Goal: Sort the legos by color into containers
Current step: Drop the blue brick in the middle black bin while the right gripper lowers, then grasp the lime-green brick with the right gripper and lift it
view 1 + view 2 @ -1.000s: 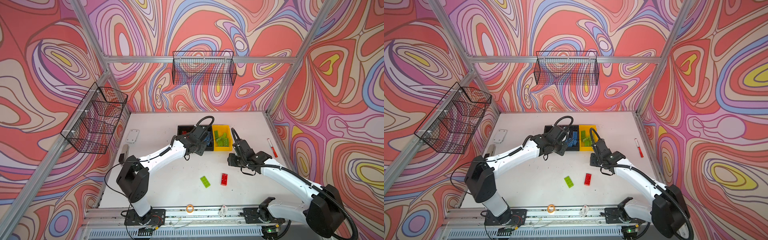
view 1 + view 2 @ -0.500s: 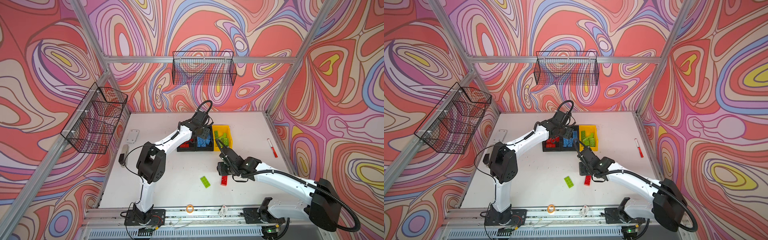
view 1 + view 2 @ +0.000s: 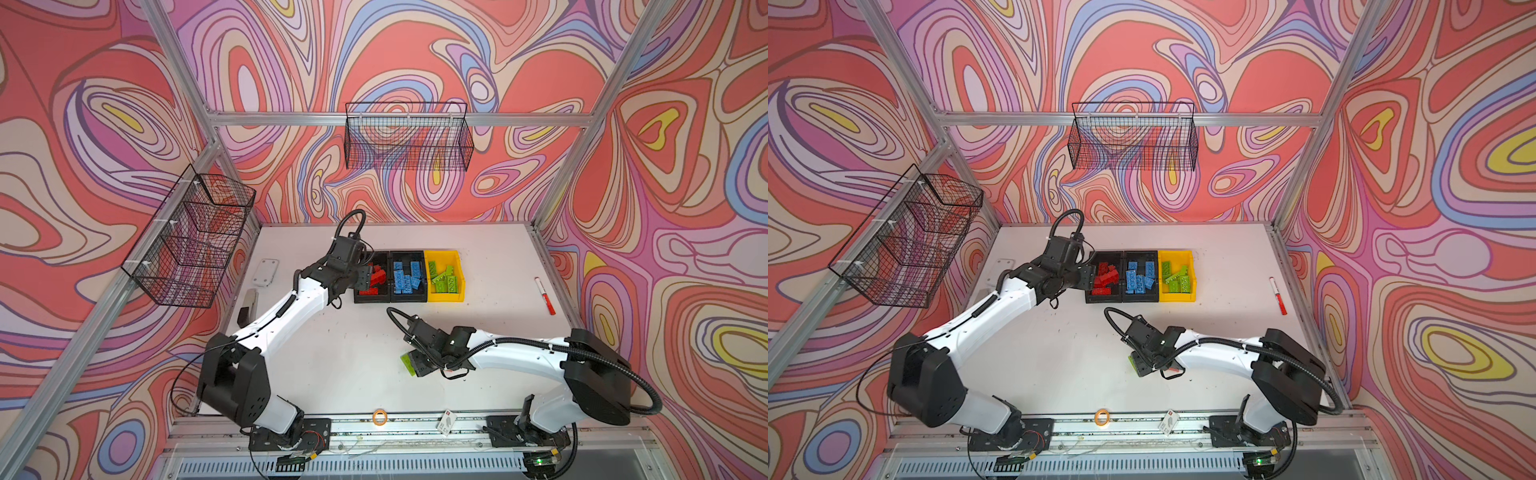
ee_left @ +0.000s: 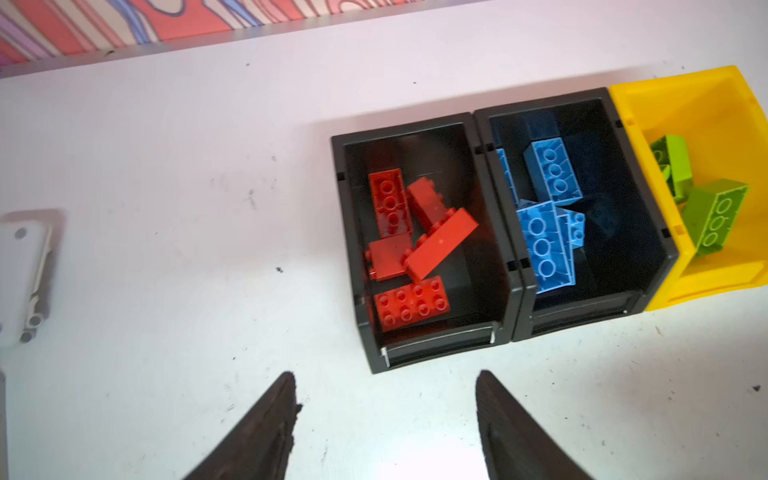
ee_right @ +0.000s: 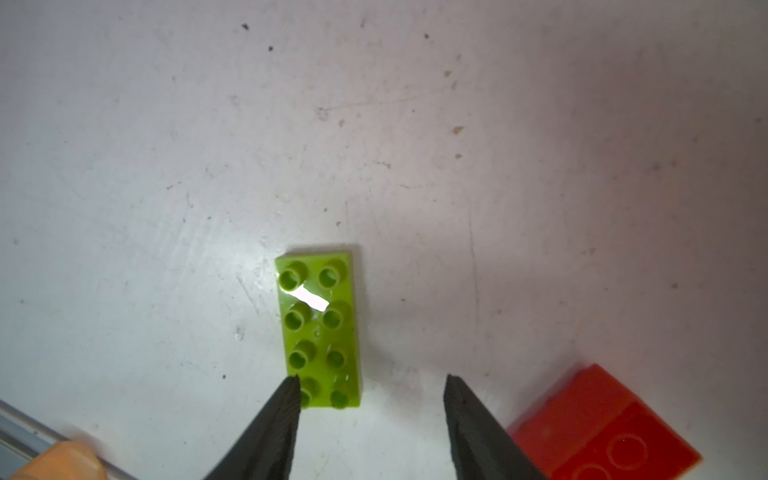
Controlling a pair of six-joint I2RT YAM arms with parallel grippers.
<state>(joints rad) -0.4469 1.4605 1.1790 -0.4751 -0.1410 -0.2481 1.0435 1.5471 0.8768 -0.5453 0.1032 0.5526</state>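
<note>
Bricks lie in two places. Two are loose on the table (image 3: 332, 353): a green brick (image 5: 320, 328) lying studs up, eight of them, and a red brick (image 5: 602, 428) near it but not touching. The others sit in three bins lined up side by side and touching, toward the back. The left black bin (image 4: 436, 345) holds five red ones, the middle black bin (image 4: 582, 320) blue ones and the yellow bin (image 4: 706, 104) green ones; those last two piles overlap too much to count. The right gripper (image 5: 370, 382) hangs over the green brick's near end, jaws spread and gripping nothing. The left gripper (image 4: 384, 378) is also spread and empty, just beside the left black bin. Farther out are one marker (image 3: 544, 296), one orange ring (image 3: 380, 417) and two wire baskets, a back basket (image 3: 409, 141) and a side basket (image 3: 191, 241).
</note>
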